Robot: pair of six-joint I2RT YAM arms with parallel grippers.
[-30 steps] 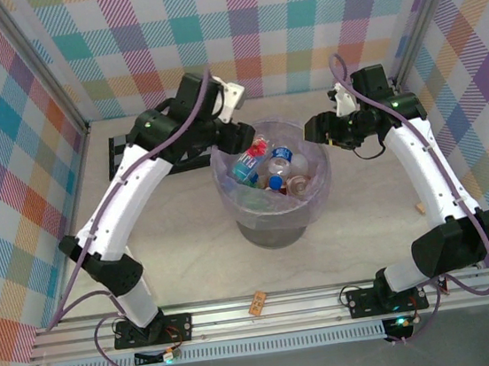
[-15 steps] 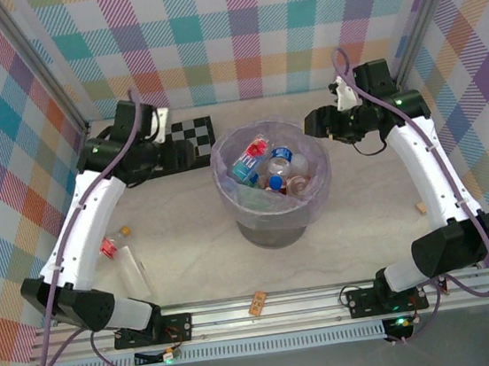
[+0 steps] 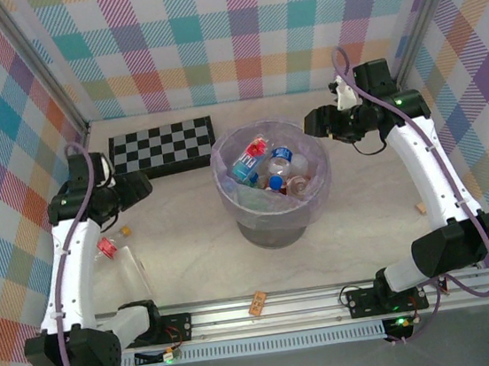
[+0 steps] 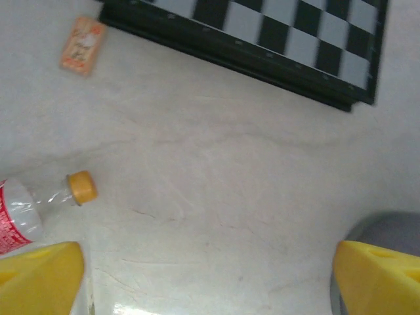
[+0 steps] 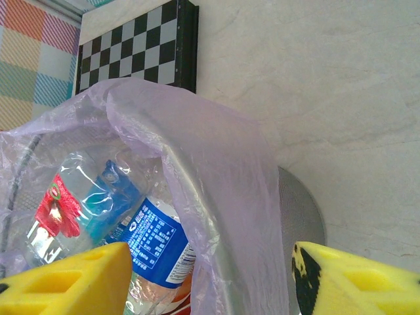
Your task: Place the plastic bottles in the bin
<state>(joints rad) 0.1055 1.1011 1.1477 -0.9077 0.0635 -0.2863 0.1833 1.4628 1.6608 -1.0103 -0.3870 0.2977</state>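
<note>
The bin, a grey bucket lined with a lilac bag, stands mid-table and holds several plastic bottles; one has a blue label. Another bottle with a red label and an orange cap lies on the table at the left. A clear one seems to lie just nearer. My left gripper hangs open over bare table, right of that bottle, with nothing between its yellow fingers. My right gripper is open and empty, its fingers on either side of the bin's right rim.
A black-and-white chequered board lies at the back left. A small tan block sits near its edge. More blocks lie by the front rail and at the right. Plaid walls close in three sides.
My left arm has swung away from the bin's left rim to the left side of the table, uncovering the chequered board. My right arm has barely moved.
</note>
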